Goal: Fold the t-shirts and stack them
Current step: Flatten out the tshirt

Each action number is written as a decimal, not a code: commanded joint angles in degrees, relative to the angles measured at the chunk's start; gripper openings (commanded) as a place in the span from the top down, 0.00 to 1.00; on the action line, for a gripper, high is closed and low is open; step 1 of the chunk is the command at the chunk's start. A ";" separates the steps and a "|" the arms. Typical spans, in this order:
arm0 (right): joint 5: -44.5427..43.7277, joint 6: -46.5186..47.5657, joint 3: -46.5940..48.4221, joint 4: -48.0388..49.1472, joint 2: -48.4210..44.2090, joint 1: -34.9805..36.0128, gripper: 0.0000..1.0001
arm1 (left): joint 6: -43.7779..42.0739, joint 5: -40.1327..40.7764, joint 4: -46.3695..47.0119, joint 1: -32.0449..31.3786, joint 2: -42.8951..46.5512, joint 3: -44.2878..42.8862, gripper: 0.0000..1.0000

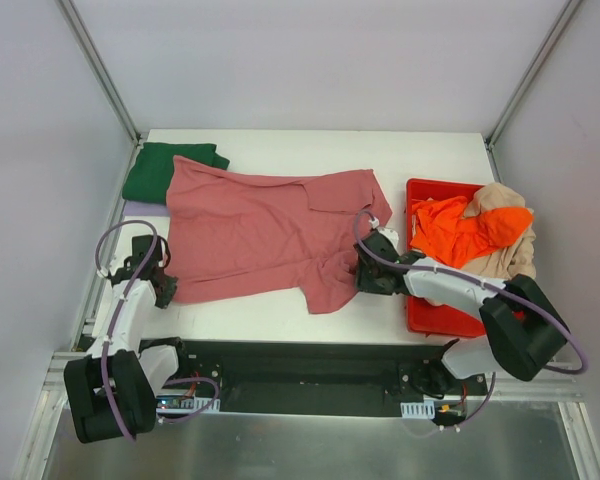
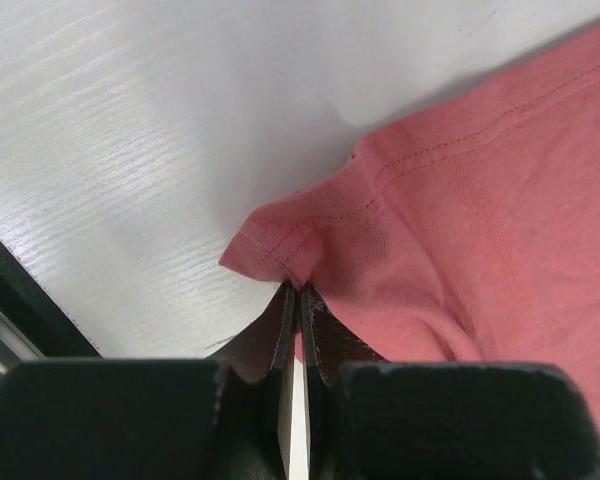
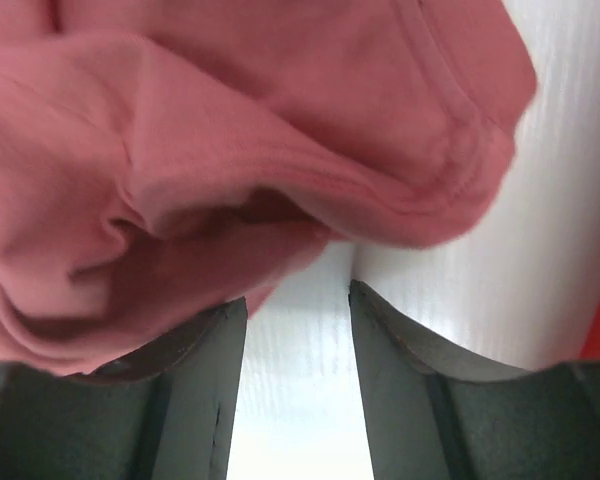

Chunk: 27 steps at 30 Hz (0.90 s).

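Note:
A rose-red t-shirt [image 1: 270,235] lies spread and rumpled across the middle of the white table [image 1: 250,318]. My left gripper [image 1: 165,285] is at its near-left corner, and in the left wrist view it [image 2: 298,292] is shut on that hemmed corner of the shirt [image 2: 480,200]. My right gripper [image 1: 365,275] is at the shirt's near-right sleeve. In the right wrist view its jaws [image 3: 298,300] stand apart with bare table between them, and the bunched shirt [image 3: 230,150] lies just ahead, draped over the left fingertip [image 3: 215,330].
A folded dark green t-shirt [image 1: 165,170] lies at the back left on a pale lilac one [image 1: 140,210]. A red bin [image 1: 430,315] at the right holds an orange t-shirt [image 1: 470,230] and a beige one [image 1: 510,260]. Frame posts stand at the back corners.

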State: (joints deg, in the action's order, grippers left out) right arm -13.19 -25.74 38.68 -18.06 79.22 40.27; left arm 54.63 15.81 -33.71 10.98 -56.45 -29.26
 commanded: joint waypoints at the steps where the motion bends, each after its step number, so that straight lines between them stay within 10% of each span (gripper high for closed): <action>1: -1.14 -1.42 2.55 4.95 3.65 -0.11 0.52 | -0.31 2.38 -1.53 0.44 -0.60 -2.30 1.00; 15: 3.43 5.78 -2.82 22.11 2.61 -0.72 0.60 | -0.67 3.87 -1.53 0.44 -1.39 -2.47 1.00; 27: 3.26 0.78 -6.94 7.26 -10.30 -0.54 0.87 | 0.21 3.08 -1.62 0.44 1.95 -2.56 1.00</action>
State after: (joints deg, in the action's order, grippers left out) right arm -9.43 -22.02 34.98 -4.25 75.66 39.64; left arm 54.61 17.26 -33.76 10.98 -56.42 -29.85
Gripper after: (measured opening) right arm 0.188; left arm 0.007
